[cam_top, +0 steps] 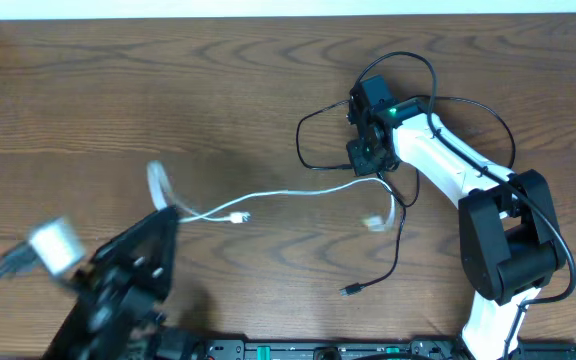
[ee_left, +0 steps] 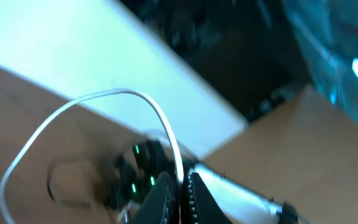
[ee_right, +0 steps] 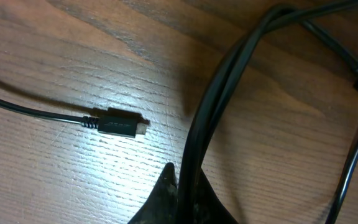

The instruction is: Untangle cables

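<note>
Overhead: blurred left tool around white cable

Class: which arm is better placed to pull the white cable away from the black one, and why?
Left: left gripper is shut on the white cable; right gripper holds the black cable.

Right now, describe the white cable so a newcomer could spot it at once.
On the wooden table, look across the middle. The white cable runs there from the left gripper, which pinches it, toward the right arm. It is the only pale cord; the black cable beside it is dark.
</note>
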{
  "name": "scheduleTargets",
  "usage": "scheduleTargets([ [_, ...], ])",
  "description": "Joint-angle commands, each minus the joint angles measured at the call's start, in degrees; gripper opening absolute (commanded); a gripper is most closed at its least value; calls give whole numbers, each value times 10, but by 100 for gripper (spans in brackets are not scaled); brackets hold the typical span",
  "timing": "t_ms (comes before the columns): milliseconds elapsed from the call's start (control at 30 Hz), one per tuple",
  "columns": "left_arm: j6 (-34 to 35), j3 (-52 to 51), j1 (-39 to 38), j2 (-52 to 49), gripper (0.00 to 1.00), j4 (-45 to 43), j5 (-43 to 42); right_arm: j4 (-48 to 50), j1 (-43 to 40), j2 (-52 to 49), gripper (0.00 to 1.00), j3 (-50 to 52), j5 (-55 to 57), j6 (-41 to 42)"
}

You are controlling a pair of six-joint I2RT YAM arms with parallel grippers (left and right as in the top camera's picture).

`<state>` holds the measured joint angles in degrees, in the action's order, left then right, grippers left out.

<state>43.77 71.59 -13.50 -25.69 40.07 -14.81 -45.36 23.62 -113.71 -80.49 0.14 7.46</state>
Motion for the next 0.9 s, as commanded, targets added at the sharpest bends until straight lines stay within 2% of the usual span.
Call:
scheduleTargets([
  [0, -25, 12, 3, 41, 7, -2, 100, 0, -2, 11, 2, 4, 12, 7],
  [233, -48, 13, 3, 87, 7, 12, 155, 4, -2, 11, 3, 4, 13, 14],
  [533, -47, 44, 3, 90, 8, 12, 174, 29, -2, 11, 5, 4, 14, 29],
  [600, -38, 66, 3, 90, 7, 12, 171, 34, -2, 11, 18, 4, 16, 29],
  [700, -37, 94, 3, 90, 7, 15, 165, 39, -2, 11, 74, 4, 16, 37],
  [733, -37, 103, 3, 90, 7, 22, 163, 38, -2, 11, 99, 4, 16, 45],
  [867, -37, 105, 3, 90, 7, 53, 164, 20, -2, 17, 99, -2, 6, 40],
])
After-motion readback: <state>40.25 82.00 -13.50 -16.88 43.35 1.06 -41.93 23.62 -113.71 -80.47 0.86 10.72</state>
